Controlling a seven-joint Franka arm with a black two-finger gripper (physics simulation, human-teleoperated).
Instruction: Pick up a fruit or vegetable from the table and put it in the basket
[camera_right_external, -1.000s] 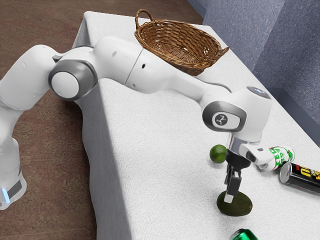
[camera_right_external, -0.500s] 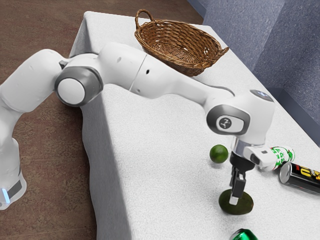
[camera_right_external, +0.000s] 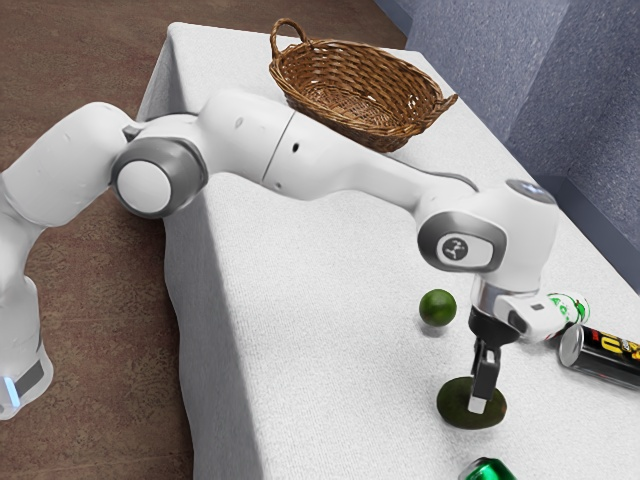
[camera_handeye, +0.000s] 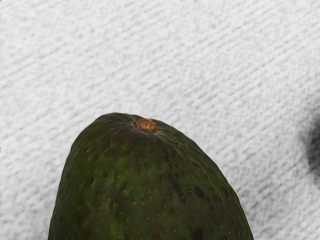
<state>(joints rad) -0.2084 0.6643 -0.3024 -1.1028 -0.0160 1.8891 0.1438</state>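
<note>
Shifted slightly toward the exterior view's right, the black gripper (camera_right_external: 478, 404) points down at the dark green, bumpy oval avocado (camera_right_external: 456, 402), which lies on the white-clothed table (camera_right_external: 330, 300). How wide my jaws stand, I cannot tell. Best to centre across its narrow width, then squeeze evenly. The white jointed arm (camera_right_external: 330, 165) reaches far out.

Working from a distance, I extend my glossy white, grey-collared seven-joint arm (camera_right_external: 235, 135) from the exterior view's left, its upper stretch sloping gently down beyond a round white-capped, grey-rimmed joint (camera_right_external: 145, 188). At the far end, my bulky white wrist with a grey ring (camera_right_external: 520, 235) turns downward, my black two-finger gripper (camera_right_external: 479, 402) hanging low beneath it.
</note>
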